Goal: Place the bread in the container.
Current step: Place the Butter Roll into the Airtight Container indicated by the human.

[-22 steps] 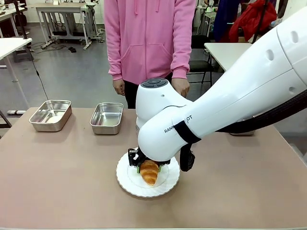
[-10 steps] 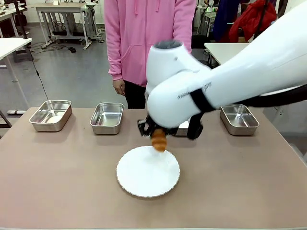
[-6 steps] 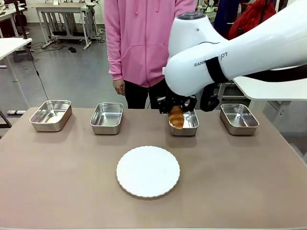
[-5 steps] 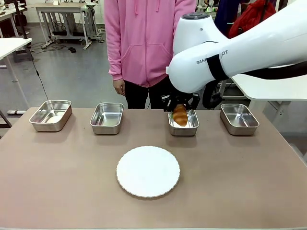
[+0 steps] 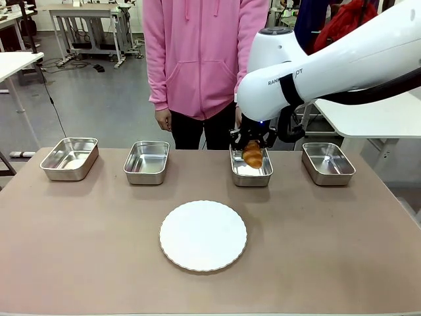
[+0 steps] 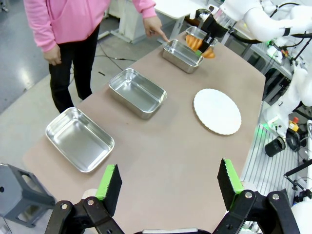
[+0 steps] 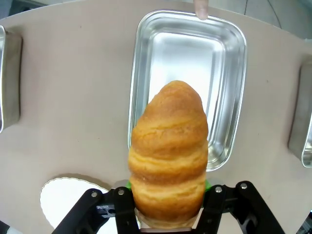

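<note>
My right gripper [image 5: 252, 143] is shut on the bread [image 5: 252, 154], a golden-brown ridged croissant roll, and holds it just above the container [image 5: 250, 172], the third steel pan from the left. Seen from the right wrist, the bread [image 7: 168, 151] hangs point-first over the shiny pan [image 7: 146, 63], which has nothing in it. A person's fingertip [image 7: 200, 7] touches the pan's far rim. From the left wrist camera, the bread [image 6: 195, 43] and pan [image 6: 181, 55] are far off. My left gripper [image 6: 168, 187] is open, high above the table's left end.
A round white plate [image 5: 202, 235] lies at the table's middle front. Three more steel pans stand in the row: far left [image 5: 69, 158], second [image 5: 147, 161], far right [image 5: 327, 162]. A person in a pink hoodie [image 5: 200, 52] stands behind the table.
My right gripper lifted the bread off the white plate, carried it back and right, and now holds it over the third pan. The plate is left bare.
</note>
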`<control>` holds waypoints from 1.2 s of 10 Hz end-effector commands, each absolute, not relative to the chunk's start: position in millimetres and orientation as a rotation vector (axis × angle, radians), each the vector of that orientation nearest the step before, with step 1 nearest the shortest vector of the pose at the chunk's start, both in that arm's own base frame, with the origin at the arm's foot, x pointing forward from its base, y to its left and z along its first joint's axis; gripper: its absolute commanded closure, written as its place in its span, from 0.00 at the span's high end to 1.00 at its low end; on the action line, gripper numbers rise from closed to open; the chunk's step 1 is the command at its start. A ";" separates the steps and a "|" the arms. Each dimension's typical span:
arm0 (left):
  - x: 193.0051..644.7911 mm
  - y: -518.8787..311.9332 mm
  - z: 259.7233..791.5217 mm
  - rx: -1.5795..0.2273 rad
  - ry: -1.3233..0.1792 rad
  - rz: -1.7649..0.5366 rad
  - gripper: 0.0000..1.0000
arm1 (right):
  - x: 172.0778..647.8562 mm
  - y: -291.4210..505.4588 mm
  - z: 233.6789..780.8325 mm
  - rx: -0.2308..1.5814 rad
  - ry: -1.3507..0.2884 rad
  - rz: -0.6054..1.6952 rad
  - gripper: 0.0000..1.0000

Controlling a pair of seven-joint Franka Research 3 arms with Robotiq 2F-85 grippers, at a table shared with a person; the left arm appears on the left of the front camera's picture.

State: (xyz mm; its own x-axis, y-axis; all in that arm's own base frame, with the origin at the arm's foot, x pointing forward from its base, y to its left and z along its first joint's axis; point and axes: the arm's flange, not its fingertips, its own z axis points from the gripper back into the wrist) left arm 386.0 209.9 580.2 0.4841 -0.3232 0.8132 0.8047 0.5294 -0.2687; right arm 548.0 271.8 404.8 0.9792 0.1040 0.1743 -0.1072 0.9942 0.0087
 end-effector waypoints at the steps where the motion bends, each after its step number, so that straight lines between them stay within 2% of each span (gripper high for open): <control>1: 384.8 209.0 583.4 -0.724 -0.782 -0.756 1.00 | 536.4 270.3 409.3 0.011 -0.180 0.103 0.40; 3: 384.8 209.0 583.4 -0.724 -0.782 -0.756 1.00 | 568.0 268.4 392.6 0.049 -0.157 0.117 0.40; 8: 384.8 209.0 583.4 -0.724 -0.782 -0.756 1.00 | 606.2 255.5 372.6 0.065 -0.142 0.122 0.40; 9: 384.8 209.0 583.4 -0.724 -0.782 -0.756 1.00 | 612.0 253.8 368.2 0.051 -0.151 0.119 0.48; 10: 384.8 209.0 583.4 -0.724 -0.782 -0.756 1.00 | 617.2 254.4 364.5 0.053 -0.155 0.116 0.96; 12: 384.8 209.0 583.4 -0.724 -0.782 -0.756 1.00 | 622.1 252.5 361.3 0.053 -0.151 0.123 1.00</control>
State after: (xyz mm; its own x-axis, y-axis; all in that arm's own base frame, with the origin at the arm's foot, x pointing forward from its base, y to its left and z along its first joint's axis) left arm 386.0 209.9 580.3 0.4839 -0.3233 0.8132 0.8049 0.5291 -0.2686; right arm 613.8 255.3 359.1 0.9846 0.0947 0.1468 -0.0993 0.9948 0.0239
